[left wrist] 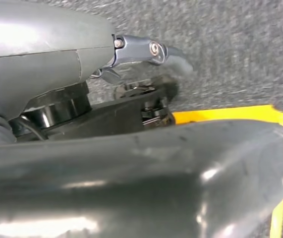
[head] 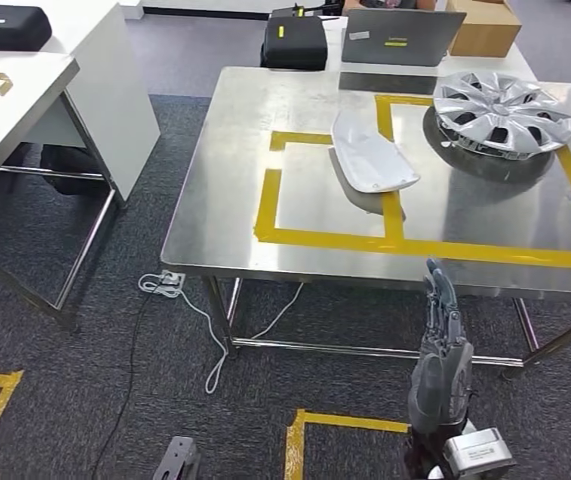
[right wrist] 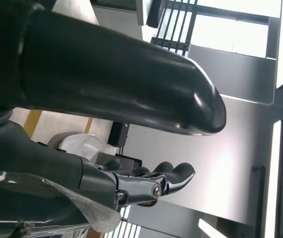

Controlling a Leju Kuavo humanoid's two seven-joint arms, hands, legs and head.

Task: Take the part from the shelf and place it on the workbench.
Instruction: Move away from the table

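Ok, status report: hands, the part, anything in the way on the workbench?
Right hand open, empty, below the workbench edge. Left hand holds nothing. White part lies on the workbench across yellow tape. Hubcap beside it, apart.

Left hand (left wrist: 94, 124) empty over yellow-taped carpet (left wrist: 241, 59).

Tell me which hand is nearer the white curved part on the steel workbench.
Right. The right hand is raised just below the workbench front edge, short of the white curved part. The left hand hangs low over the carpet near yellow floor tape.
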